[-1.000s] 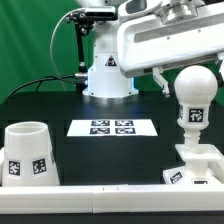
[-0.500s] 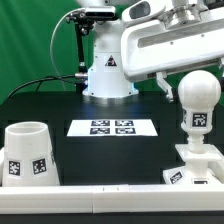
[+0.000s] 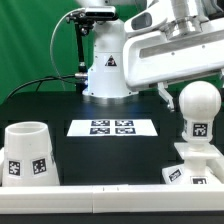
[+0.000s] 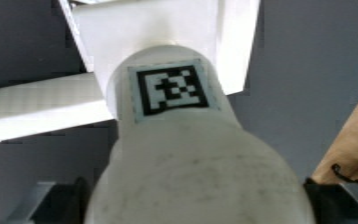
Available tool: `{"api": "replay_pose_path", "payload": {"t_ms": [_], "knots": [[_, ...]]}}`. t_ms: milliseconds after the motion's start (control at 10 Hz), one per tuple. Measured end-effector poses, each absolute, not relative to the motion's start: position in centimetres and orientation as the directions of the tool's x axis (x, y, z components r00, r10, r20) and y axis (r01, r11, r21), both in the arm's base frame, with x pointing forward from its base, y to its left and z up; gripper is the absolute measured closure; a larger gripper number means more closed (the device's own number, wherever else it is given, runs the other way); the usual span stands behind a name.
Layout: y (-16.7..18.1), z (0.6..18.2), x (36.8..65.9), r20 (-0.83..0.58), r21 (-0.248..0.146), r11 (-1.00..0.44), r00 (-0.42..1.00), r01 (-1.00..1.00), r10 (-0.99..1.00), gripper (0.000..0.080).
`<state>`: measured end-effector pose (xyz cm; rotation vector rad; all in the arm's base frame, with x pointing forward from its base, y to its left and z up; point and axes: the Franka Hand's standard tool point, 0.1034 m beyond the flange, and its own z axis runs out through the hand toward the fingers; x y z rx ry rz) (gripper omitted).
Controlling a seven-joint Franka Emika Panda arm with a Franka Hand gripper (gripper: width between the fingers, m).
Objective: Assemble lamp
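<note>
The white round-headed bulb [image 3: 199, 108] stands upright with its foot in the blocky square base [image 3: 200, 158] at the exterior view's right. My gripper [image 3: 192, 88] comes down from above and is shut on the bulb's head. In the wrist view the bulb [image 4: 176, 150] fills the middle with its tag facing the camera. A dark finger [image 4: 37, 202] lies against each side of it, with the gripper's middle [image 4: 190, 205] on the bulb. The white base [image 4: 158, 40] lies beyond. The cone shade [image 3: 27, 150] stands apart at the exterior view's left.
The marker board [image 3: 112, 127] lies flat in the middle of the black table. The robot's white pedestal [image 3: 107, 72] stands behind it, before a green backdrop. A low white rim [image 3: 100, 203] runs along the near edge. A tan object [image 4: 355, 150] shows at the wrist view's edge.
The gripper and the bulb have come down together, so the bulb's head and tag sit lower over the base. The base has shifted slightly back; the shade and marker board have not moved.
</note>
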<state>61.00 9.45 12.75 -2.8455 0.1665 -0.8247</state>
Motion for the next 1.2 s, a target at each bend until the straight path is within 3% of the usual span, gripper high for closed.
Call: {"api": "replay_pose_path", "payload": {"t_ms": [500,600,900,1200], "knots": [[9.4,12.7,61.4,0.561,-0.188,-0.980,0.812,-0.062,-0.159,0.0225],[9.4,12.7,61.4,0.561,-0.188,-0.980,0.812,-0.063,-0.159,0.0113],[9.5,12.5,61.3,0.547,-0.191,-0.980,0.822,-0.061,-0.158,0.0102],[11.5,12.9,60.7,0.383,-0.247,-0.965,0.905,-0.090,-0.183,0.0100]]}}
